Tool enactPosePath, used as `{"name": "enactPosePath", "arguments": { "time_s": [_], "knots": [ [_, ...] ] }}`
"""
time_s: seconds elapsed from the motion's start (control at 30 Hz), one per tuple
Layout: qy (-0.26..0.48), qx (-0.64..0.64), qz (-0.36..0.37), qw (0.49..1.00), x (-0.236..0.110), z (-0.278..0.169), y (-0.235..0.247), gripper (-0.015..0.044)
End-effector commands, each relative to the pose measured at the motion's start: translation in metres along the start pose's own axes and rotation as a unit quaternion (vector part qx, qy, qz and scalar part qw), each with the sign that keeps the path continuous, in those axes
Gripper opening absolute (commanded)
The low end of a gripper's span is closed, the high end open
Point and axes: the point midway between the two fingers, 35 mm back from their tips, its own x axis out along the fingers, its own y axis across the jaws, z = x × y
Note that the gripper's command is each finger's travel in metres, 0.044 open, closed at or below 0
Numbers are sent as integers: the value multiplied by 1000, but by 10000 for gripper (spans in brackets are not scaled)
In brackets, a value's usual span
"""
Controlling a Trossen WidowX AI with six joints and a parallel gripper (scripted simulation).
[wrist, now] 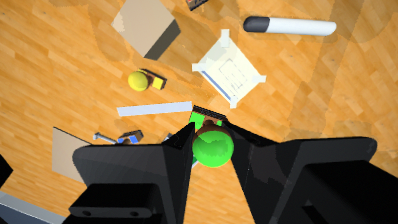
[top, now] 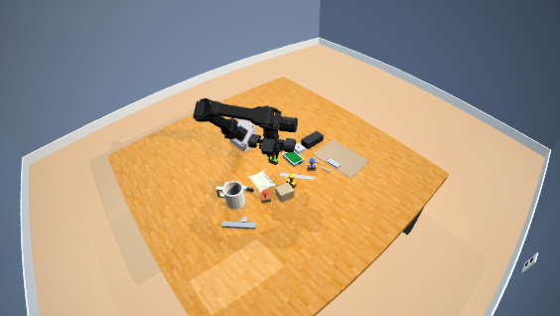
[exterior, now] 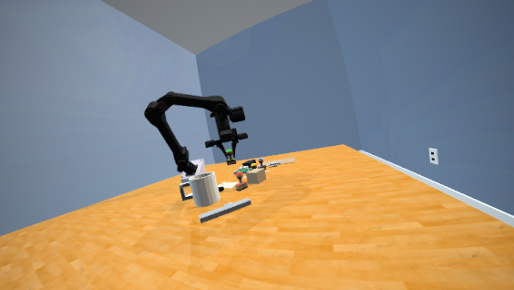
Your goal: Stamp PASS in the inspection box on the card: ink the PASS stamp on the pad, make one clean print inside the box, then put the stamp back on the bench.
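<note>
Between the pincer's (wrist: 212, 145) jaws sits the green-knobbed PASS stamp (wrist: 213, 149), and a misjudged descent toward the card (wrist: 231, 70) ahead could print outside the box.

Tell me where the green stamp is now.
The green stamp is clamped in the gripper, held above the bench between the ink pad and the card.
</note>
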Motion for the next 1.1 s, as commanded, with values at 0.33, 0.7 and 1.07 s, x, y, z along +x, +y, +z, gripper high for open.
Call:
{"name": "enactPosePath", "arguments": {
  "time_s": [0.33,0.7,1.07],
  "knots": [
    [-16,221,-4,975,3,44,-47,0],
    [-16,224,-4,974,7,45,-47,0],
    [-15,224,-3,974,14,45,-47,0]
  ]
}}
